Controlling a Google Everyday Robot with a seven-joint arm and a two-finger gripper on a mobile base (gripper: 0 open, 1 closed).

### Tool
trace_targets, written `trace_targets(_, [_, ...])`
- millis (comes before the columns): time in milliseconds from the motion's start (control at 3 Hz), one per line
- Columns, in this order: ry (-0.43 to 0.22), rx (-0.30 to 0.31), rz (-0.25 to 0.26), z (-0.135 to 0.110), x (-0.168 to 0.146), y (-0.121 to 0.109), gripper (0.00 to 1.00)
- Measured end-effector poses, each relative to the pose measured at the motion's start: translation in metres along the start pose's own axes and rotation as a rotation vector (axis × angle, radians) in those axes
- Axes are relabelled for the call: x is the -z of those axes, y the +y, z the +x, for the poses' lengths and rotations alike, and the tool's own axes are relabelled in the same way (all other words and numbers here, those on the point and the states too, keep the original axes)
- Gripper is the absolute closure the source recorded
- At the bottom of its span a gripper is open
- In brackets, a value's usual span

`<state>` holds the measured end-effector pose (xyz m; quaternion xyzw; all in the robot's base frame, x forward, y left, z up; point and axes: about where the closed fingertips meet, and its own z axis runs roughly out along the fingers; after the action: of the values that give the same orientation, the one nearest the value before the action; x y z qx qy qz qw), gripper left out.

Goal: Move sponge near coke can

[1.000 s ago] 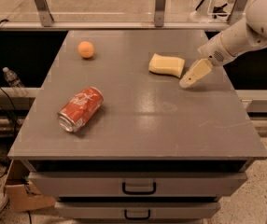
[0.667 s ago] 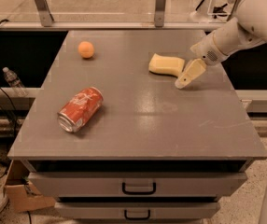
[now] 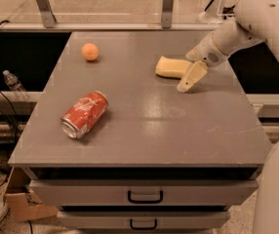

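The pale yellow sponge (image 3: 172, 67) lies on the grey table top (image 3: 144, 116) at the back right. The red coke can (image 3: 84, 114) lies on its side at the front left, silver top toward the front. My gripper (image 3: 190, 78) hangs from the white arm coming in from the upper right; it sits at the sponge's right end, close to or touching it, low over the table.
A small orange ball (image 3: 89, 51) rests at the back left of the table. Two drawers with black handles (image 3: 145, 197) are under the table top. A plastic bottle (image 3: 15, 85) and cables lie off to the left. A railing runs behind the table.
The gripper has moved left and slightly back, closing in on the sponge's right end. The sponge, can and ball have not moved.
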<state>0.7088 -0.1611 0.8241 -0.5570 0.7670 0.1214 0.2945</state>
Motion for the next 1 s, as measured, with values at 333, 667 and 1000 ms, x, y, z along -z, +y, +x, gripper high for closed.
trace_targets(333, [0.014, 0.015, -0.020, -0.002, -0.006, 0.001, 0.41])
trace_targets(667, [0.014, 0.015, -0.020, -0.006, -0.001, 0.000, 0.64])
trace_targets(1000, [0.014, 0.016, -0.019, -0.011, 0.006, -0.002, 0.88])
